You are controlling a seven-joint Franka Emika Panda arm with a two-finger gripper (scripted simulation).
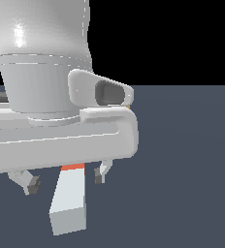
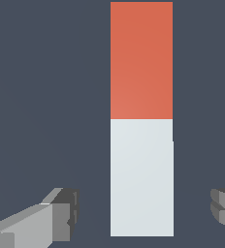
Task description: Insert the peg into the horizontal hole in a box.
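- The arm is filling most of the exterior view, its pale grey wrist body looming close to that camera and hiding much of the scene behind it.
- The gripper is hanging below the wrist with its jaws spread wide, gripping nothing.
- In the exterior view, one dark-padded fingertip is sitting toward the view's left of the peg and the other toward the view's right, each with a clear gap to the bar.
- The peg is lying flat on the floor, between the two fingers and touching neither.
- In the exterior view, the peg's white end is pointing toward the camera, while its orange-red end is showing only as a thin strip just under the wrist body.
- The wrist view is showing the peg from above as a long straight bar, half orange-red and half white, with the colour change falling about midway along it.
- In the wrist view, the fingertips are flanking the white half of the bar, well apart from its sides; the gripper is centred roughly over that white half.
- The floor is showing as a plain dark blue-grey surface in both views, with a black background above it in the exterior view.
- The box is showing only as a small tan sliver behind the right edge of the wrist body in the exterior view; the hole is appearing in neither view, so I cannot tell where it is.
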